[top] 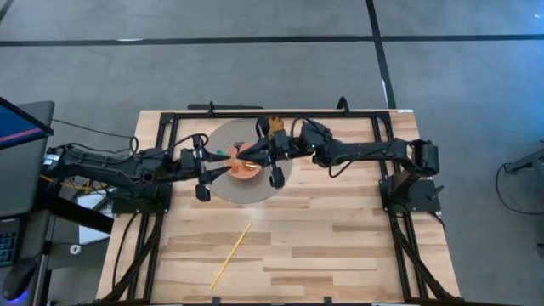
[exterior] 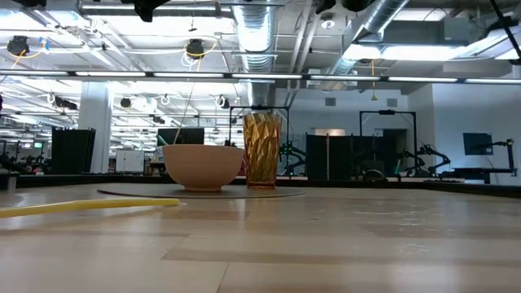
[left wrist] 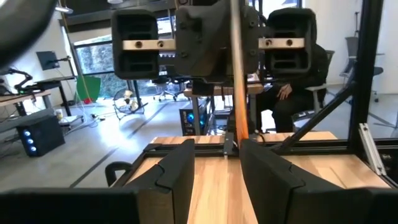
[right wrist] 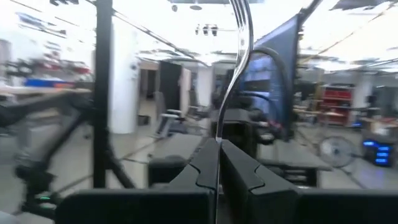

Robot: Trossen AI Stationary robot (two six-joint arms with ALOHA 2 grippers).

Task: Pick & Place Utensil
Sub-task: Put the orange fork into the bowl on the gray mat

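A fork point(right wrist: 239, 59) is gripped upright in the closed right pincer point(right wrist: 217, 163) above the bowl point(top: 246, 169). The left pincer point(left wrist: 214, 168) is open and empty, just beside.

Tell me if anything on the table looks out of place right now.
One yellow chopstick lies loose on the bare wood near the table's front edge, well apart from the round grey mat where the bowl and amber glass stand. Nothing looks spilled or damaged.

Left gripper point(left wrist: 216, 163) holds nothing.
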